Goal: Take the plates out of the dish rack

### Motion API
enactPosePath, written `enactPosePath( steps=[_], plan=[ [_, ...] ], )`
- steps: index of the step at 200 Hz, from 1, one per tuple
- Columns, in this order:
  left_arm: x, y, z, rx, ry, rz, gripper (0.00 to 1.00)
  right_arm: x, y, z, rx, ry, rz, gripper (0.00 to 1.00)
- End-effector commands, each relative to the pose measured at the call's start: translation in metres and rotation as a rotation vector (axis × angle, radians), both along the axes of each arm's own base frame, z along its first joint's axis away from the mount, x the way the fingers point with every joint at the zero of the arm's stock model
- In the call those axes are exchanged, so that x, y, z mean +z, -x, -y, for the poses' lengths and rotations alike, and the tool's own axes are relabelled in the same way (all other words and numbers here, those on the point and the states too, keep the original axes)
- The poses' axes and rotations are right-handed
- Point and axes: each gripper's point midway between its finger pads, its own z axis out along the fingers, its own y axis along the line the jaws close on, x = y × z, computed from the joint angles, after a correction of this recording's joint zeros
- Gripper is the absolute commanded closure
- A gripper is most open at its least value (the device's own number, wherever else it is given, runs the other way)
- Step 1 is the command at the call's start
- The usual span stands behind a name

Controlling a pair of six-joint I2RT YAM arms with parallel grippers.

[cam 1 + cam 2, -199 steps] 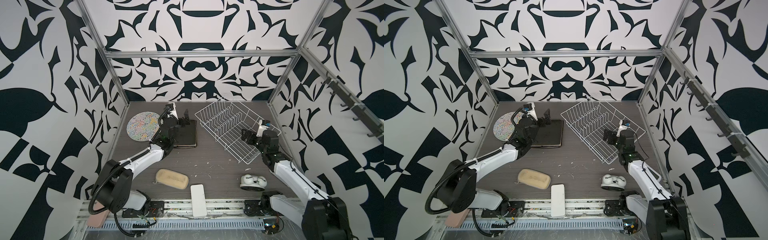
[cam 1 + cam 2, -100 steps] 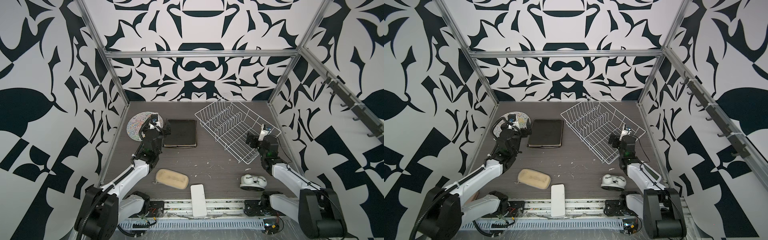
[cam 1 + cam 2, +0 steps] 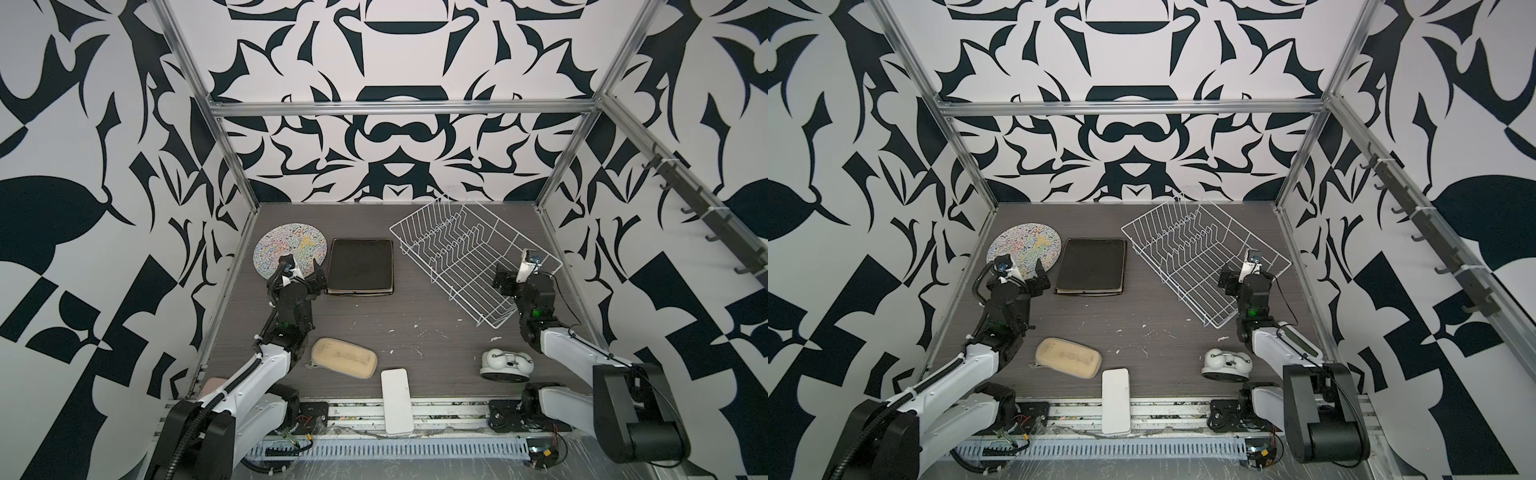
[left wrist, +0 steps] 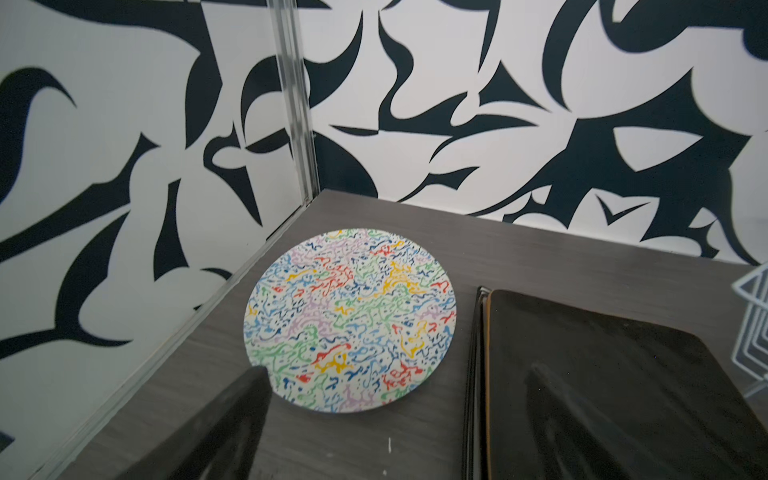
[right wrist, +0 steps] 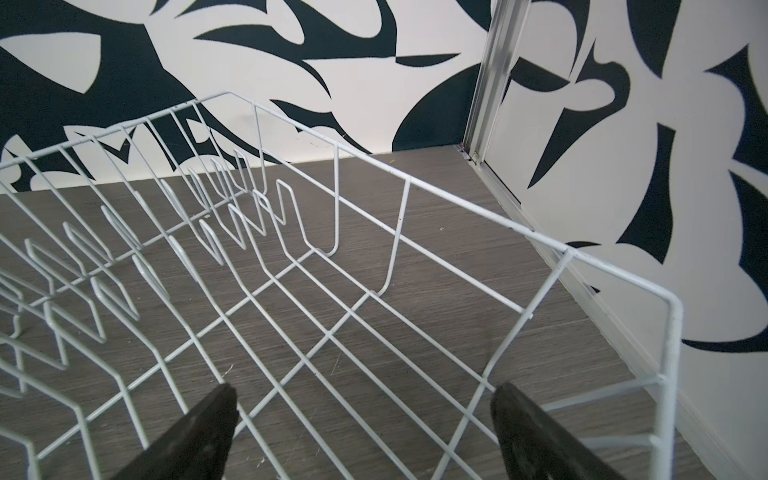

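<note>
On the tabletop (image 3: 415,316), the round plate (image 3: 291,243) lies flat in the rear left corner, near the left wall. Just to its right, with a narrow gap between them, lie the square plates (image 3: 360,266), stacked one on another. The dish rack (image 3: 469,266) stands to the right of the stack, its left corner close to it. It is set at a slant, running from the back middle toward the right wall. The left gripper (image 3: 303,270) is over the near edge of the round plate, beside the stack's near left corner. The right gripper (image 3: 519,276) is at the rack's near right end. Along the front, from left to right, lie the sponge (image 3: 344,363), the flat block (image 3: 397,401) overhanging the front edge, and a small object (image 3: 506,365).
</note>
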Motion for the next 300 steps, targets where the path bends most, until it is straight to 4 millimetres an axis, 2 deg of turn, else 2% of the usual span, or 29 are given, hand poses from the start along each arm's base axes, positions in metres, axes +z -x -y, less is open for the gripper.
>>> enactPosePath(
  steps=[1,16,53,91,110,113,142,154,180,244,300],
  plan=[
    [0.02,0.001,-0.005,0.019,0.059,0.098,0.01,-0.013,0.003,-0.004,0.022,-0.001,-0.022,0.01],
    [0.016,0.001,-0.004,0.008,0.009,0.07,0.01,-0.013,0.001,-0.005,0.032,-0.004,-0.017,0.01],
    [-0.014,0.003,0.001,-0.054,-0.161,-0.053,0.01,-0.016,0.0,-0.006,0.04,0.005,-0.027,0.01],
    [-0.024,-0.001,-0.002,-0.039,-0.165,0.017,0.01,-0.019,-0.002,-0.009,0.056,0.007,-0.039,0.01],
    [-0.031,-0.01,0.008,-0.089,-0.198,0.026,0.01,-0.02,-0.001,-0.009,0.061,0.016,-0.043,0.01],
    [-0.04,-0.013,0.01,-0.098,-0.212,0.004,0.01,-0.019,-0.001,-0.009,0.062,0.018,-0.042,0.01],
    [-0.068,-0.025,0.013,-0.112,-0.228,-0.012,0.01,-0.019,0.0,-0.007,0.055,0.029,-0.045,0.01],
    [-0.083,-0.029,0.028,-0.216,-0.246,-0.032,0.01,-0.019,0.0,-0.008,0.056,0.028,-0.045,0.01],
    [-0.083,-0.034,0.02,-0.184,-0.23,-0.044,0.01,-0.02,-0.001,-0.008,0.059,0.023,-0.046,0.01],
    [-0.083,-0.036,0.019,-0.18,-0.232,-0.05,0.01,-0.024,-0.007,-0.011,0.068,0.014,-0.024,0.01],
    [-0.083,-0.036,0.02,-0.181,-0.232,-0.05,0.0,-0.053,-0.018,-0.016,0.094,0.02,-0.045,0.01]
  ],
)
